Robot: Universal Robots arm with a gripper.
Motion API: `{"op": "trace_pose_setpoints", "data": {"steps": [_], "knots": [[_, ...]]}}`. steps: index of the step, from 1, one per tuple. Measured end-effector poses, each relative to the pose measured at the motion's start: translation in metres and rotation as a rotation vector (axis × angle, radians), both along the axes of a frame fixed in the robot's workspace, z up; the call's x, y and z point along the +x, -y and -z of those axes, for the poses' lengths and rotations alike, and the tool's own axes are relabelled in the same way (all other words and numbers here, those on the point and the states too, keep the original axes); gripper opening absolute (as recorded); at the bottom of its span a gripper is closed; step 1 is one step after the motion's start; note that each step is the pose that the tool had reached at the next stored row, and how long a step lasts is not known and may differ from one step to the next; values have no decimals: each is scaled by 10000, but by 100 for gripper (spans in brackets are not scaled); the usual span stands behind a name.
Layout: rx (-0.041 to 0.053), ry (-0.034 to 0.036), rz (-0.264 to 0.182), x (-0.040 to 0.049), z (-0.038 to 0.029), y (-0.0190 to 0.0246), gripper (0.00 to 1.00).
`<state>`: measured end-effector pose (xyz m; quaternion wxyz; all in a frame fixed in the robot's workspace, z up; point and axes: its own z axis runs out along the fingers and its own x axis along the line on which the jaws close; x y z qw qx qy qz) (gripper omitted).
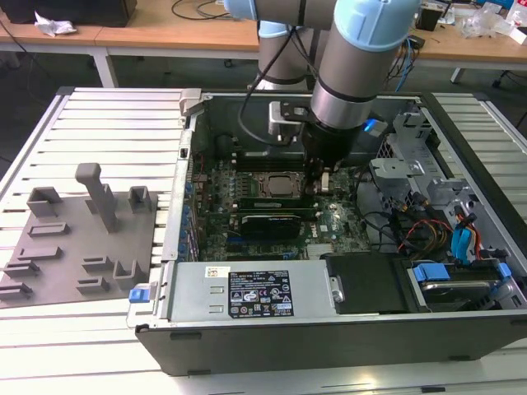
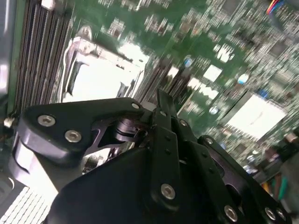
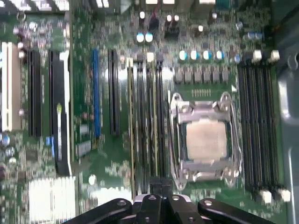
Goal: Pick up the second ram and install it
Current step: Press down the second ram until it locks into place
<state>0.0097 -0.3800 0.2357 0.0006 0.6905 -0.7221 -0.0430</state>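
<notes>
My gripper [image 1: 319, 179] reaches down inside the open computer case, onto the black memory slots [image 3: 159, 116] beside the CPU socket [image 3: 205, 140]. In both wrist views its fingertips [image 3: 159, 185] are pressed together, and I see no gap between them. They sit over the end of a thin stick standing edge-on in a slot, which looks like the second ram [image 3: 152, 116]. Its chips and label are hidden from this angle. Another thin stick [image 3: 130, 121] stands edge-on two slots away. In the second wrist view the gripper [image 2: 161, 100] hangs just above the board.
The grey holder tray [image 1: 78, 239] with upright blocks lies outside the case at the exterior view's left. Inside the case are a black card [image 1: 268, 224], a second bank of slots [image 3: 259, 126], a drive cage [image 1: 412, 156], loose cables [image 1: 428, 226] and the case walls [image 1: 177, 214].
</notes>
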Motion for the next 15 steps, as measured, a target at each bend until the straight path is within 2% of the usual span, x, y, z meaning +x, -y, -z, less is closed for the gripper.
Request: {"op": "trace_pose_setpoints", "data": {"steps": [4, 10, 12, 15], "knots": [[10, 32, 1, -208, -1, 0, 11], [11, 107, 1, -701, 22, -1, 11], [10, 109, 2, -774, 47, -2, 11], [6, 105, 0, -779, 69, -2, 11]]}}
